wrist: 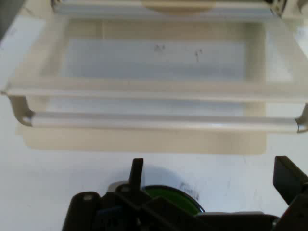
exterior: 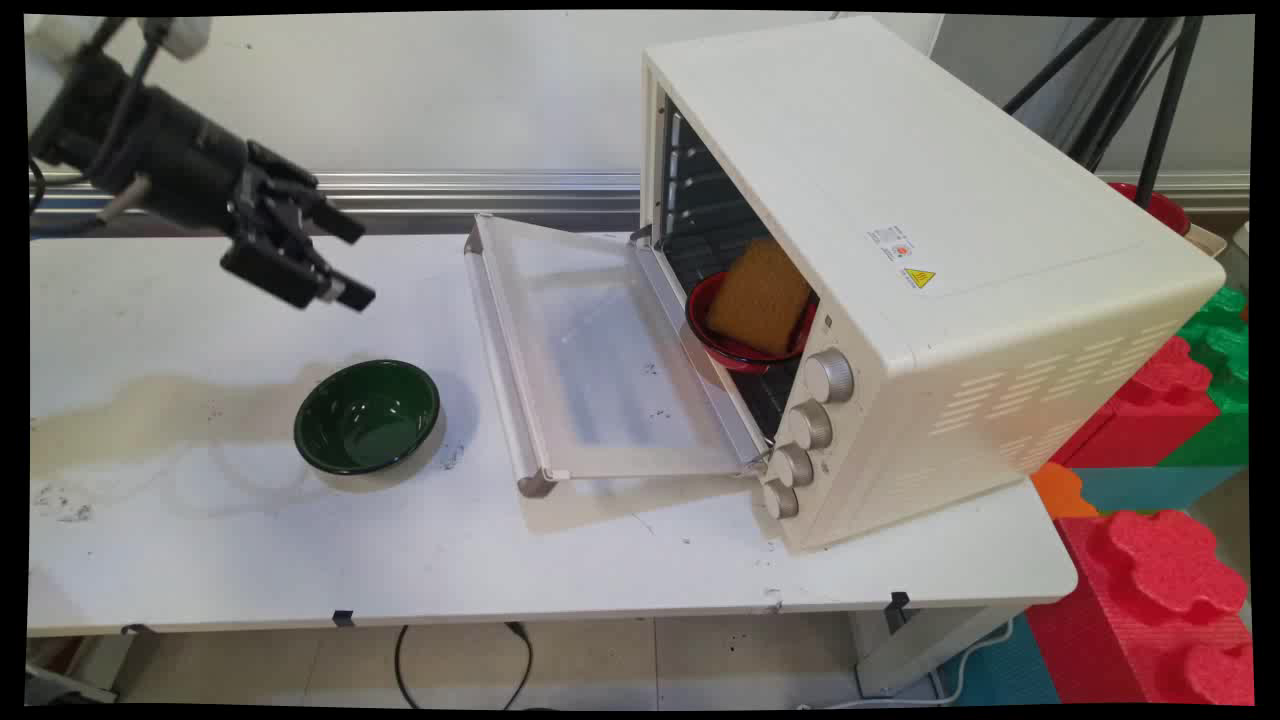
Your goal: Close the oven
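Currently I have the pincer hanging above the counter with its fingers spread wide, holding nothing, at 11 o'clock of the green bowl. At 3 o'clock of the bowl the oven door lies open. Inside the oven, a red bowl carries a brown sponge; its rear is hidden. The hand view cuts off most of the green bowl.
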Available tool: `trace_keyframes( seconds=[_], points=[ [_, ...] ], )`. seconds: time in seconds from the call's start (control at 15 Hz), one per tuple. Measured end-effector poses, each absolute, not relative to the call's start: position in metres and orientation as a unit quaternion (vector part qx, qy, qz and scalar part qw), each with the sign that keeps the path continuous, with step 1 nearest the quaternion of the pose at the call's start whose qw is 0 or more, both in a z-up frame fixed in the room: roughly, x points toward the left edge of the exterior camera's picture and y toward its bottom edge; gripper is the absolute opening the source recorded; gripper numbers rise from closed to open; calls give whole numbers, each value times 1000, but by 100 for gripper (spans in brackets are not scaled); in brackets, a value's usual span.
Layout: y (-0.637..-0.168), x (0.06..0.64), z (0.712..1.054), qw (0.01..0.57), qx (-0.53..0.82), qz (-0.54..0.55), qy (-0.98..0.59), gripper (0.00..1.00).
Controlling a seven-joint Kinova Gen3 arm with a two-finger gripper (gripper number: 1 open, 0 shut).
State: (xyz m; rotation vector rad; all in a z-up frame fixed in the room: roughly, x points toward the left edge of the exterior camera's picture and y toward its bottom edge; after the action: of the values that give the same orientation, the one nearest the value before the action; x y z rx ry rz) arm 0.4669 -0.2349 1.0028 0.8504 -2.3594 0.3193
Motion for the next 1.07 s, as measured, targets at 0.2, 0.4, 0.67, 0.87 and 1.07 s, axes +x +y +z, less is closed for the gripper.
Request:
trace_keyframes(
  seconds=[0.2, 0.4, 0.67, 0.87, 1.07],
  points=[
    [-234, 464, 988, 291, 316, 110, -896, 100],
    [-239, 456, 968, 279, 304, 102, -905, 100],
    [-246, 448, 945, 264, 297, 96, -913, 100],
    [-254, 439, 926, 254, 292, 95, -917, 100],
    [-262, 431, 907, 243, 291, 95, -920, 100]
  ],
)
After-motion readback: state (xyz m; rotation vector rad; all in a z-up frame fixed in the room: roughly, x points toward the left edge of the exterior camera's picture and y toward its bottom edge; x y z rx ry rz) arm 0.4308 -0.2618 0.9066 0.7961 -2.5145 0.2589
